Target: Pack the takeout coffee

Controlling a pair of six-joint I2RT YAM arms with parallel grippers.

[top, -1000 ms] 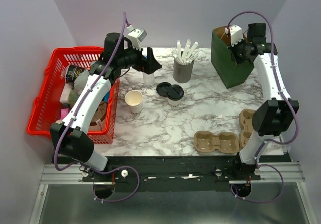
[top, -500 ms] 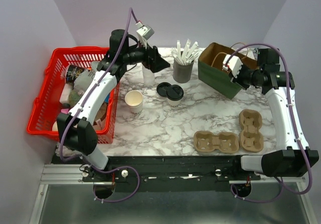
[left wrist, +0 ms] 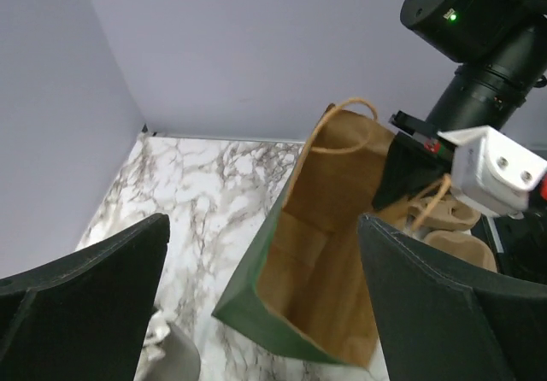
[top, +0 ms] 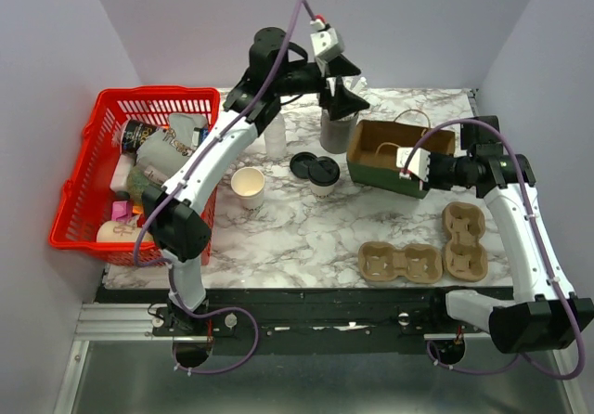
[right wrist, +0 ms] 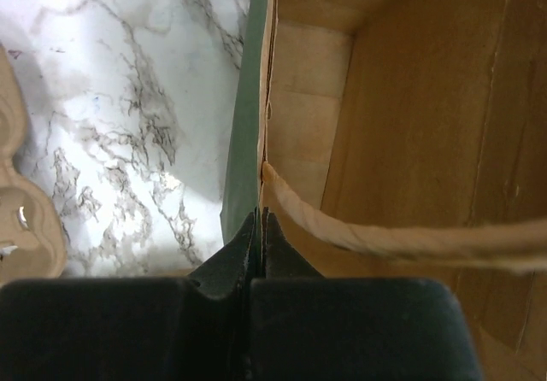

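The marble desk (top: 306, 228) is crowded, and that is the root of most of the risk. The red basket (top: 79, 200) on the left is out of the way. The green paper bag (top: 376, 174) matters more. It sits tilted at the back right with its brown inside turned up towards the left arm, and whether its bottom rests flat cannot be told. The right pincer (right wrist: 259, 227) is closed on one thin edge of the bag's mouth, just beside the string handle. A pinch that narrow could slide off or tear the paper, and the bag would then flop shut or fall over.

The left pincer (top: 340, 98) hangs wide open and empty above the grey cup of white sticks (top: 336, 134), close to the bag's mouth. If it dips or swings from there it could knock that cup over and scatter the sticks, or bump the bag out of the other grip.

The cardboard cup trays (top: 399, 263) lie near the front edge, clear of all this.

The coffee (top: 324, 174), a small pale cup with a black lid, stands upright mid-desk, touching or just beside a loose black lid (top: 303, 163) and near the bag, not yet picked up. Squeezed too hard, the paper wall may buckle and pop the lid. Dropped into a leaning bag, it would likely tip and spill. A plain open cup (top: 248, 184) nearby could be grabbed by mistake
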